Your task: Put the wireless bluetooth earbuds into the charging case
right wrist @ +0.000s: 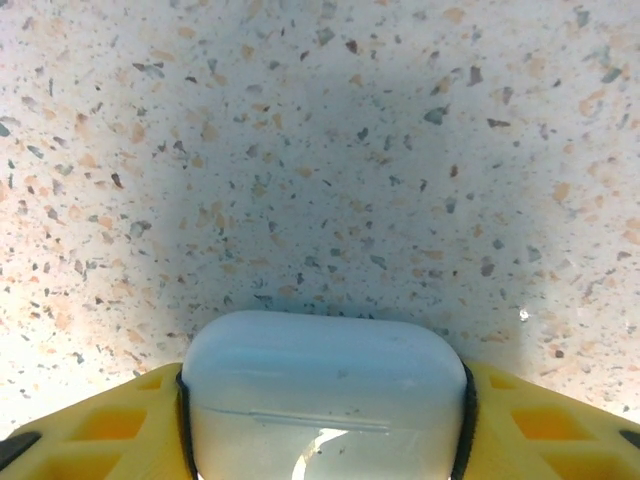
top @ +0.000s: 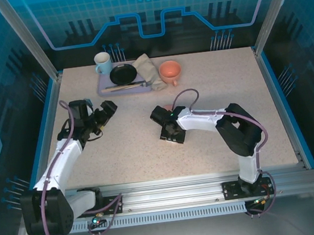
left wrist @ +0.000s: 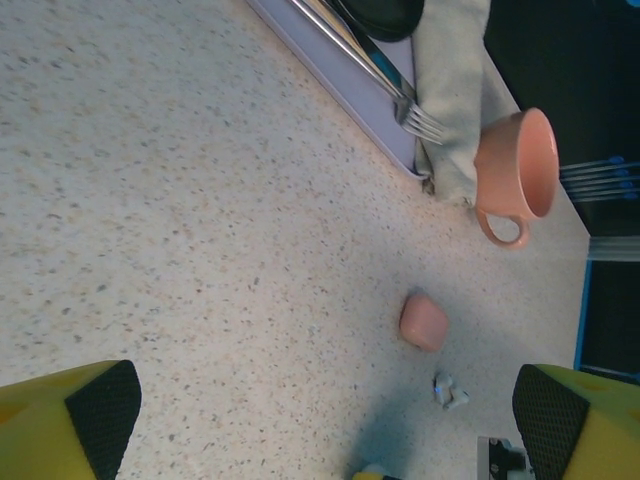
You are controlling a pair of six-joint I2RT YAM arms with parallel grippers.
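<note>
Two grippers over speckled tabletop (top: 227, 86). Left gripper (top: 107, 111) spread wide, holding nothing. Right gripper (right wrist: 322, 400) pinching white charging case (right wrist: 320, 370) between pads, mid-tabletop. Pink case (left wrist: 424, 320) lies nearby, tiny white earbud (left wrist: 448, 390) just beside it.

The table (top: 229, 97) is speckled beige, beside white case (right wrist: 320, 400), salmon-pink case (left wrist: 424, 321), peach cup (left wrist: 515, 170).
</note>
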